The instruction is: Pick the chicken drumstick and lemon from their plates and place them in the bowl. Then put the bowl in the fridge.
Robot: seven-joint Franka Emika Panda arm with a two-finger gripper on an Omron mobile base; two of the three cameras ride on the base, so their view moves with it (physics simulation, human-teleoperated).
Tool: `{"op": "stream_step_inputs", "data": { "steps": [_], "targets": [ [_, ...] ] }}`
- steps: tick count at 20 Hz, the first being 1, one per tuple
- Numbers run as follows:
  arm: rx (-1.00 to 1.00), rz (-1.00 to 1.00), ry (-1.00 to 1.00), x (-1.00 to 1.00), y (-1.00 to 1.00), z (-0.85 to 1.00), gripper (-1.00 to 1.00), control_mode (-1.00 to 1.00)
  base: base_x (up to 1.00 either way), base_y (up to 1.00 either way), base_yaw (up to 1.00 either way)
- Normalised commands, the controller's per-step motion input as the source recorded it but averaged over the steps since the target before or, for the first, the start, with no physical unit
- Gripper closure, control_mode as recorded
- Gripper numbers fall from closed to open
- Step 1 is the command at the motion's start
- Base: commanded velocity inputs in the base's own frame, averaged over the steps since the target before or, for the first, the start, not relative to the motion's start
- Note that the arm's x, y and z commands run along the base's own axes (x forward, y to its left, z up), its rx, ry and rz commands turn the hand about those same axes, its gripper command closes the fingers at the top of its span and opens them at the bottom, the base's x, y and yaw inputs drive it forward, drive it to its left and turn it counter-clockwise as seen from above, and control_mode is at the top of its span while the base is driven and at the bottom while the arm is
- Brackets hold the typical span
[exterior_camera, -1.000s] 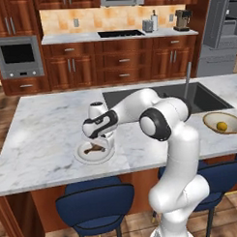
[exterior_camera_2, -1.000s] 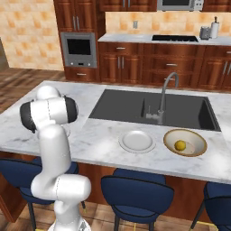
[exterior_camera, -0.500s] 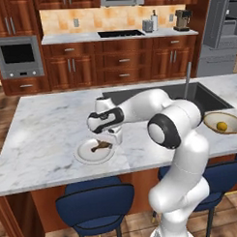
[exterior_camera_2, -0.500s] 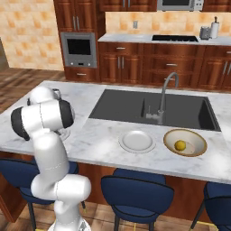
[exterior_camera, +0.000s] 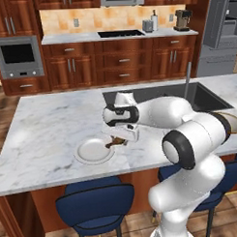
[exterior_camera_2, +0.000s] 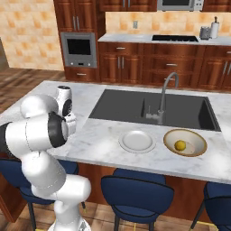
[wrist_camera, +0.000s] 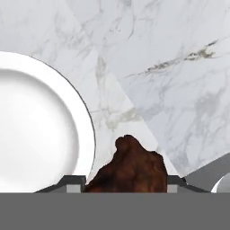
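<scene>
My gripper [exterior_camera: 120,139] is shut on the brown chicken drumstick [exterior_camera: 116,142] and holds it just above the counter, over the right rim of an empty white plate [exterior_camera: 94,151]. In the hand view the drumstick [wrist_camera: 130,168] sits between my fingers [wrist_camera: 72,182], with that plate [wrist_camera: 36,126] to the left. A second empty white plate [exterior_camera_2: 136,141] lies in front of the sink. To its right, the tan bowl [exterior_camera_2: 195,145] holds the yellow lemon [exterior_camera_2: 180,145]. The dark grey fridge [exterior_camera: 221,25] stands at the far right.
A dark sink [exterior_camera_2: 153,108] with a curved grey faucet [exterior_camera_2: 164,97] is set into the marble island [exterior_camera: 43,123]. Blue stools [exterior_camera: 97,206] stand along the island's near edge. Wooden cabinets, an oven [exterior_camera: 16,56] and a cooktop line the back wall.
The gripper was low over the plate around the drumstick. It has since carried the drumstick up and to the right, off the plate's middle to its right rim.
</scene>
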Motion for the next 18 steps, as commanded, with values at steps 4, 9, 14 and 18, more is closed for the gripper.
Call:
{"op": "stream_step_inputs", "data": {
  "steps": [4, 9, 14, 18],
  "targets": [
    [0.03, 0.00, -0.12, -0.25, -0.62, 0.27, 1.00, -1.00, 0.00, 0.00, 0.00],
    [0.00, 0.00, -0.14, -0.16, -0.63, 0.25, 1.00, -1.00, 0.00, 0.00, 0.00],
    [-0.02, 0.00, -0.01, -0.04, -0.63, 0.28, 1.00, -1.00, 0.00, 0.00, 0.00],
    [-0.04, 0.00, 0.00, -0.02, -0.63, 0.25, 1.00, -1.00, 0.00, 0.00, 0.00]
  ]
}}
